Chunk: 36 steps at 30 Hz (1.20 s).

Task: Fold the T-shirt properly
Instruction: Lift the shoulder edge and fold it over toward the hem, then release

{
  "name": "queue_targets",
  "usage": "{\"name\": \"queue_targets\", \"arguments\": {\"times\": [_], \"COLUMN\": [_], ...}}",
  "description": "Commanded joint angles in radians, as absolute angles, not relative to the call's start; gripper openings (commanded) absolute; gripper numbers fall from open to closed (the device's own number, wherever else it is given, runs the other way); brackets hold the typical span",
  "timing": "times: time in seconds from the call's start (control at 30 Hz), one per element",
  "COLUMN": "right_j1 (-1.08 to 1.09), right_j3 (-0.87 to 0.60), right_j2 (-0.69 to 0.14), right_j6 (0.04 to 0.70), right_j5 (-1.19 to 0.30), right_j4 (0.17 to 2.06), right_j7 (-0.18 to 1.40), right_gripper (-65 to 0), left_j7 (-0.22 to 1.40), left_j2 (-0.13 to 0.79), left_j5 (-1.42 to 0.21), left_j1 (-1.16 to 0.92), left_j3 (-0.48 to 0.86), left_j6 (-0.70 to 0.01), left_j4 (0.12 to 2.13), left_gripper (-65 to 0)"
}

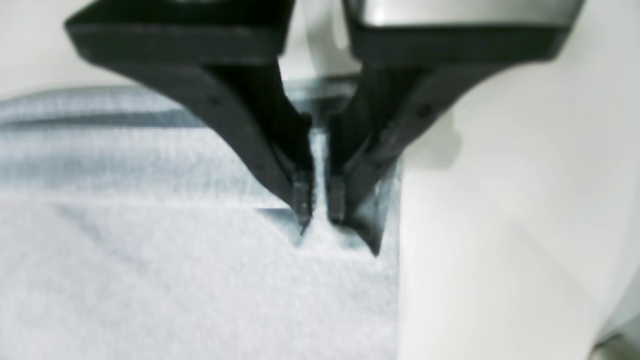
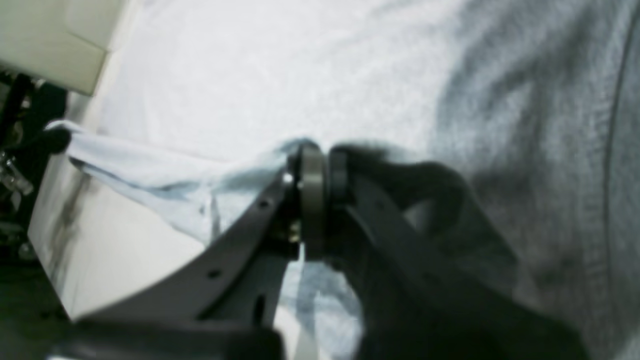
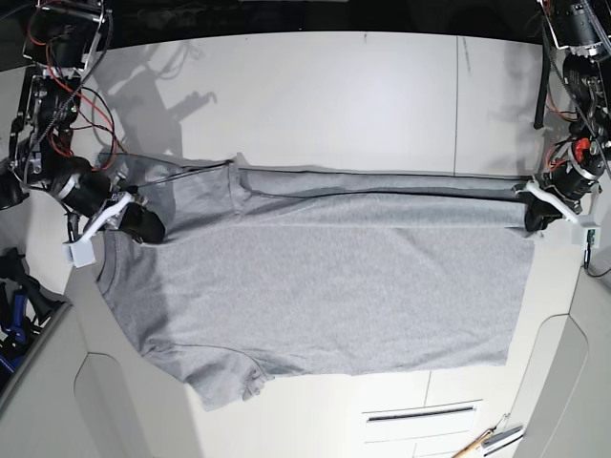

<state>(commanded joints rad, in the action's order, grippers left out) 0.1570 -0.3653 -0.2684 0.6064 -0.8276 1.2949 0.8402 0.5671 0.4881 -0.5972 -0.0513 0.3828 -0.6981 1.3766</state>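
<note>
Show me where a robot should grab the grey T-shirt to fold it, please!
I'd pinch the far edge of the T-shirt near both ends, coming from above. It lies wide and floppy, so two spread grips should lift that edge evenly.

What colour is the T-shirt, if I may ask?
The T-shirt is plain heather grey, showing best in the base view.

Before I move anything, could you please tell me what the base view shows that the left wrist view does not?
Only the base view shows the right gripper and the T-shirt's lower sleeve. Only the left wrist view gives a close look at the narrow strip of cloth between the left gripper's fingers. Both show the left gripper on the shirt and the pale table.
</note>
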Motion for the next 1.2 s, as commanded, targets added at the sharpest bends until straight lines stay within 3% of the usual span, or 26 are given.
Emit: {"name": "queue_targets", "arguments": {"times": [0.1,0.13,0.2,0.23,0.27,0.3,0.47,0.7,0.73,0.8,0.87,1.2], "right_j1": [0.208,0.220,0.236,0.236,0.236,0.236,0.228,0.078,0.053,-0.006,-0.053,-0.075], "right_j3": [-0.364,-0.364,-0.364,-0.364,-0.366,-0.371,-0.482,-0.718,-0.731,-0.738,-0.737,-0.680], "right_j2": [-0.268,-0.268,-0.268,-0.269,-0.270,-0.269,-0.269,-0.296,-0.303,-0.315,-0.316,-0.312], "right_j6": [0.606,0.606,0.601,0.598,0.598,0.598,0.598,0.595,0.588,0.583,0.583,0.583], "right_j5": [-0.809,-0.799,-0.769,-0.765,-0.765,-0.765,-0.768,-0.831,-0.830,-0.828,-0.825,-0.863], "right_j4": [1.228,1.214,1.203,1.203,1.206,1.212,1.290,1.391,1.391,1.390,1.388,1.234], "right_j7": [0.807,0.807,0.808,0.808,0.810,0.823,0.976,1.016,1.006,0.967,0.945,0.855], "right_gripper": [-64.3,-55.4,-37.1,-31.0,-29.1,-29.2,-29.2,-29.2,-29.2,-29.2,-29.2,-29.2], "left_j7": [0.564,0.564,0.564,0.564,0.565,0.566,0.602,0.750,0.761,0.764,0.764,0.745], "left_j2": [0.488,0.488,0.488,0.488,0.488,0.488,0.516,0.516,0.516,0.515,0.505,0.414], "left_j5": [-0.597,-0.597,-0.598,-0.600,-0.603,-0.605,-0.728,-0.933,-0.949,-0.963,-0.961,-0.936], "left_j1": [-0.008,0.004,0.020,0.020,0.019,0.019,0.016,-0.025,-0.039,-0.079,-0.119,-0.136], "left_j3": [0.371,0.371,0.371,0.371,0.371,0.372,0.397,0.622,0.641,0.645,0.634,0.634], "left_j6": [-0.698,-0.698,-0.698,-0.698,-0.698,-0.698,-0.698,-0.698,-0.698,-0.698,-0.698,-0.698], "left_j4": [1.323,1.309,1.296,1.296,1.296,1.296,1.307,1.309,1.309,1.309,1.309,1.304], "left_gripper": [-65.0,-65.0,-52.3,-45.3,-39.5,-36.4,-36.2,-35.9,-32.4,-22.8,-18.4,-18.4]}}
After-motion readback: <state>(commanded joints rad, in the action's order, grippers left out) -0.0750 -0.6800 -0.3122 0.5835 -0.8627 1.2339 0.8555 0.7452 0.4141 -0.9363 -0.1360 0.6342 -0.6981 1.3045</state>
